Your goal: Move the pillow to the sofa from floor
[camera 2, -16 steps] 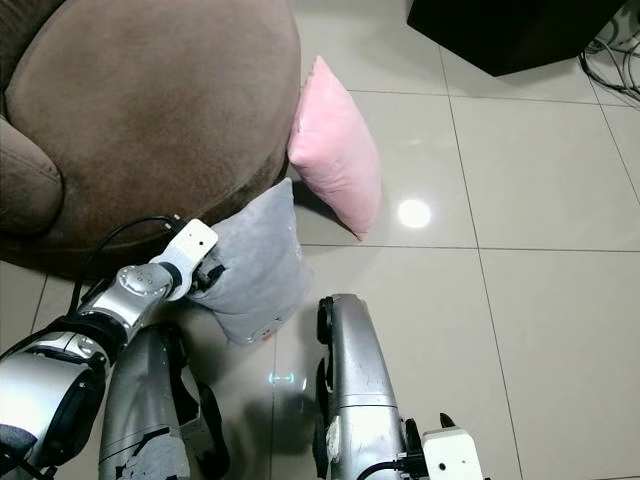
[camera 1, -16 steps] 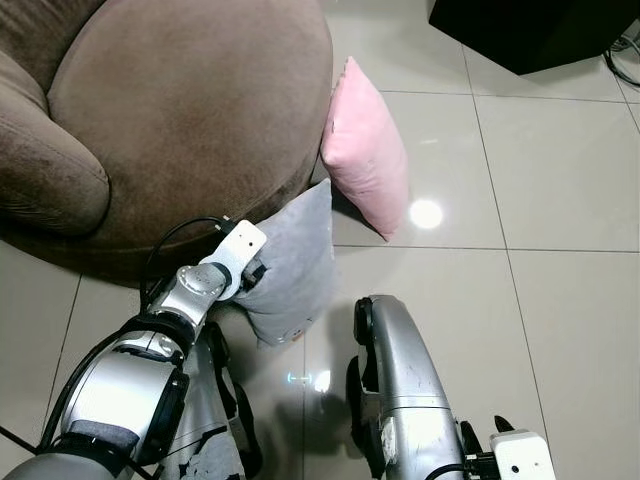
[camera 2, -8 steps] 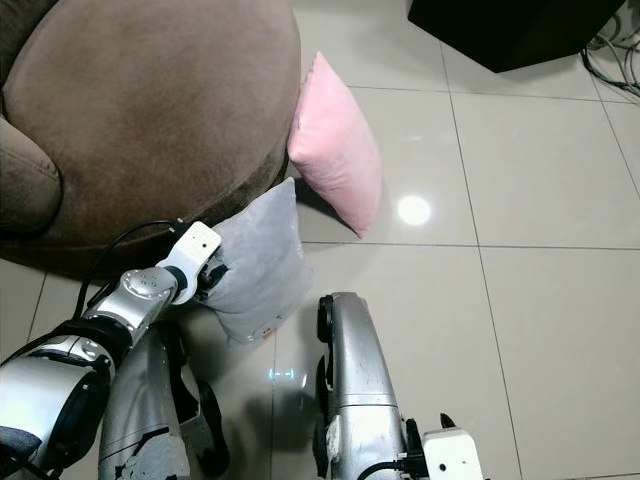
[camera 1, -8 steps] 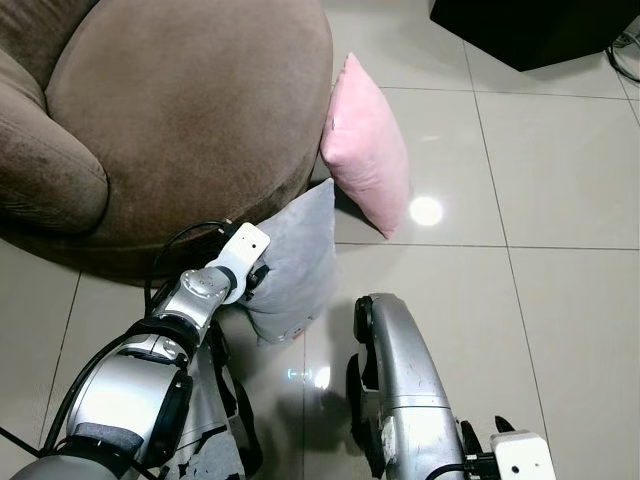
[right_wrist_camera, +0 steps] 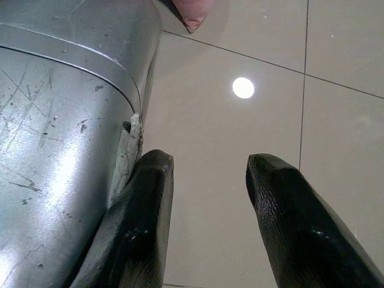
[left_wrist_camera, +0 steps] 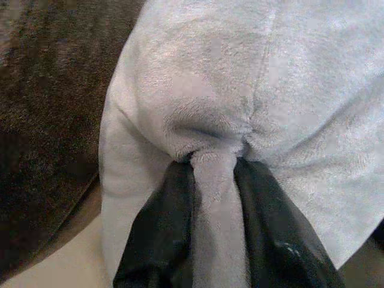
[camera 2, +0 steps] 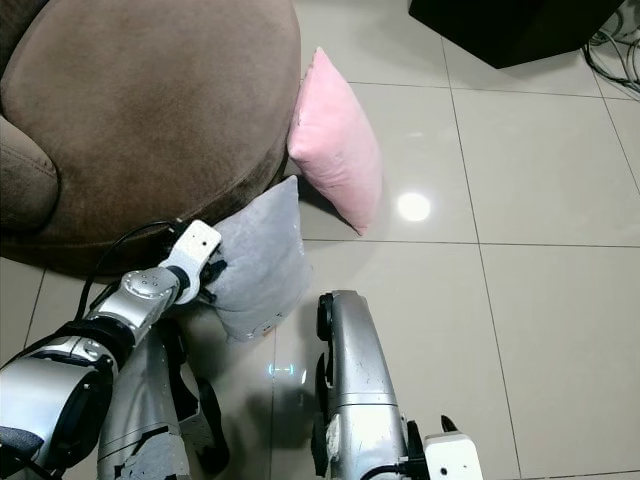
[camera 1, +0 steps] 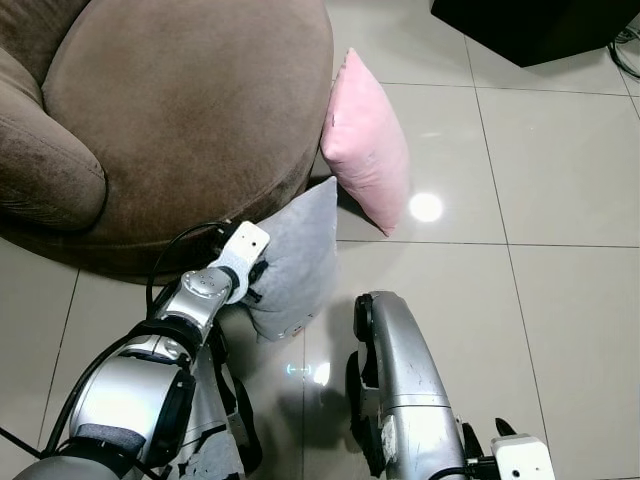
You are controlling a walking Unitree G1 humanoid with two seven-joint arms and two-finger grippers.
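Left eye view: brown sofa [camera 1: 170, 110] across upper left. Grey pillow [camera 1: 296, 255] at frame centre, standing on edge on tiled floor [camera 1: 560, 200], leaning against sofa base. Left gripper [camera 1: 255, 283] at pillow's left edge, clamped on it. Pink pillow [camera 1: 366, 143] just above & right of grey one, also propped on sofa side, lower corner on floor. Black cabinet [camera 1: 540, 25] in upper right corner. Robot's silver leg [camera 1: 400, 385] at bottom centre, close under grey pillow.

Right eye view: same layout; cables [camera 2: 615, 45] at top right edge beside cabinet.

Left wrist view: black fingers [left_wrist_camera: 162, 240] pinched tight on a fold of grey pillow; sofa fabric dark along frame's left.

Right wrist view: right gripper [right_wrist_camera: 207, 210] w/ fingers apart, gripping nothing, above bare tile beside silver leg; pink pillow's corner at top edge.
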